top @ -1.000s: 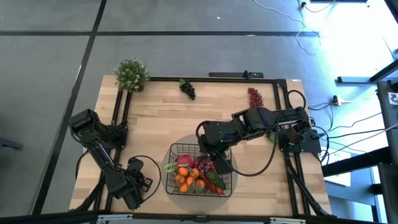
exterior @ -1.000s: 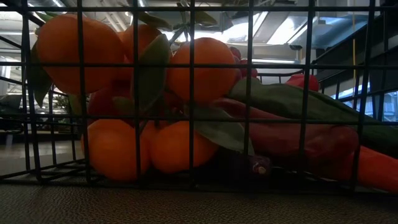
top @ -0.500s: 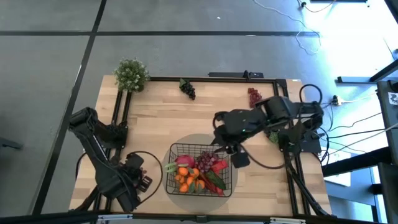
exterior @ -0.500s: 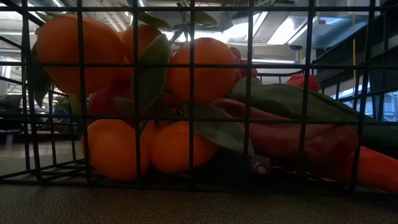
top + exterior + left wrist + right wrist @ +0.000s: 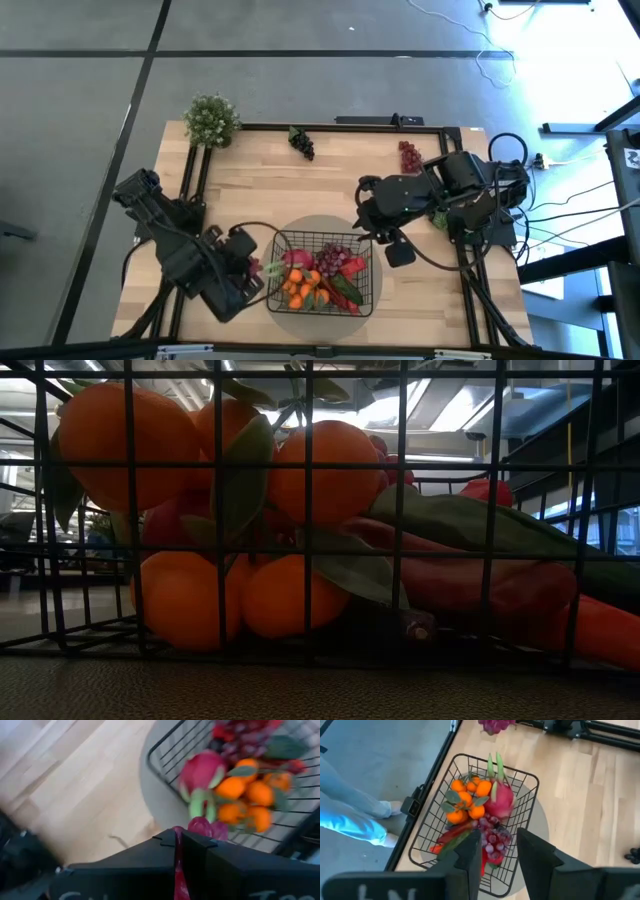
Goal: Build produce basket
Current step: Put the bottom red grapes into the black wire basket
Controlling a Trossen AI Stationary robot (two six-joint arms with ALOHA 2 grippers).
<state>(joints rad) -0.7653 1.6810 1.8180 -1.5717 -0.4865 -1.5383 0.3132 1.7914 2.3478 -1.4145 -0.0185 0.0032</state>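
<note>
Two arms flank the black wire basket [image 5: 322, 272], which sits low and centre in the high view on a grey round mat [image 5: 372, 238] on the wooden table [image 5: 260, 190]. Inside it lie a cluster of oranges [image 5: 301, 288], a pink dragon fruit with green tips, a bunch of purple-red grapes [image 5: 333, 261] and a red pepper [image 5: 349, 291].

Left gripper [image 5: 252, 268], just left of the basket's left rim, has its fingers [image 5: 165, 851] pressed together on a small magenta-red piece [image 5: 201, 826]; what the piece is cannot be told.

Right gripper [image 5: 366, 228] hovers above the basket's upper right corner, its fingers [image 5: 534, 851] parted with nothing between them.

Near the top edge of the table, a black grape bunch [image 5: 302, 142] lies at centre and a red grape bunch [image 5: 409, 154] to its right. A bushy potted plant [image 5: 211, 120] stands at the table's upper left corner.
</note>
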